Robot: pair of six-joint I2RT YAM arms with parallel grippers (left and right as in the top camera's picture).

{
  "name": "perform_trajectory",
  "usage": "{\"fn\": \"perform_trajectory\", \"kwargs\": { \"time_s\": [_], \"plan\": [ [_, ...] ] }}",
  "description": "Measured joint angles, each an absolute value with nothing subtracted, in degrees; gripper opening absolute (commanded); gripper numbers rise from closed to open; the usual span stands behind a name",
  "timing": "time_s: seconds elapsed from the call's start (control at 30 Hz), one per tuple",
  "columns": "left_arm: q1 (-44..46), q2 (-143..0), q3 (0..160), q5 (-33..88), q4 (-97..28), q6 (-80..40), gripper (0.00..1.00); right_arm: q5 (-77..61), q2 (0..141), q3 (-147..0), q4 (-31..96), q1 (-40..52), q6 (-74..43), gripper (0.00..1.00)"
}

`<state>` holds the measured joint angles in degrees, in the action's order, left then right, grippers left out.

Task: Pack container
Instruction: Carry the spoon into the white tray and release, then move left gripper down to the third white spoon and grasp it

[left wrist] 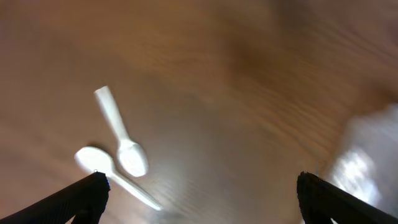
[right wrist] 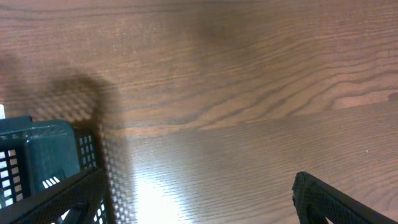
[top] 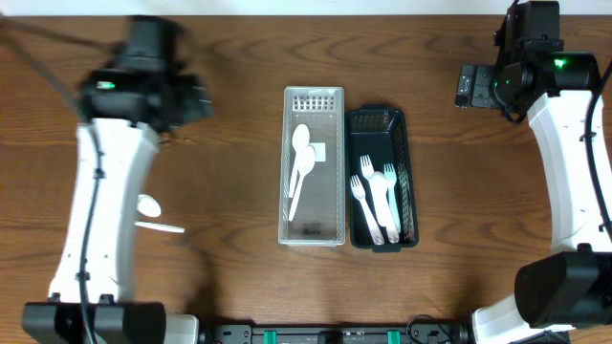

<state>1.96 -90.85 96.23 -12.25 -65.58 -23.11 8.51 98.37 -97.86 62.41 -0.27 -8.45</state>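
A clear white container [top: 313,222] at the table's middle holds two white spoons [top: 300,158]. A dark green basket [top: 381,122] beside it on the right holds three white forks [top: 376,199]. Two loose white spoons [top: 149,205] lie on the table at the left, partly under my left arm. The left wrist view shows them as one spoon [left wrist: 118,134] and another [left wrist: 102,168]. My left gripper [left wrist: 199,199] is open and empty above the table beside them. My right gripper [right wrist: 196,193] is open and empty over bare table right of the basket [right wrist: 43,149].
The wooden table [top: 239,57] carries only these things. The clear container's edge shows blurred at the right of the left wrist view [left wrist: 367,155]. My left arm [top: 105,191] lies over the left side, my right arm [top: 574,162] over the far right.
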Motion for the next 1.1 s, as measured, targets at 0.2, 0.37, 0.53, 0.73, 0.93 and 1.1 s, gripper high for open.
{"fn": "perform_trajectory", "kwargs": {
  "time_s": [0.2, 0.37, 0.53, 0.73, 0.93, 1.1],
  "plan": [
    [-15.29, -92.6, 91.61, -7.25, -63.09, -29.71, 0.98, 8.51, 98.37, -97.86, 62.76, -0.27, -8.45, 0.99],
    [-24.4, -95.53, 85.73, -2.96, -59.92, -31.11, 0.98, 8.51, 98.37, -97.86, 62.74, -0.25, -8.45, 0.99],
    [-26.15, -100.14, 80.62, -0.54, -56.23, -30.68, 0.98, 8.51, 98.37, -97.86, 62.37, -0.25, -8.45, 0.99],
    [-26.04, -105.45, 74.76, 1.87, -48.14, -28.64, 0.98, 8.51, 98.37, -97.86, 62.57, -0.25, -8.45, 0.99],
    [-26.04, -109.3, 73.69, 3.46, -45.01, -26.72, 0.98, 8.54, 98.37, -97.86, 62.76, -0.25, -8.05, 0.99],
    [-26.04, -111.31, 73.69, 3.95, -43.4, -25.21, 0.98, 8.51, 98.37, -97.86, 62.76, -0.25, -7.99, 0.99]
  ]
}}
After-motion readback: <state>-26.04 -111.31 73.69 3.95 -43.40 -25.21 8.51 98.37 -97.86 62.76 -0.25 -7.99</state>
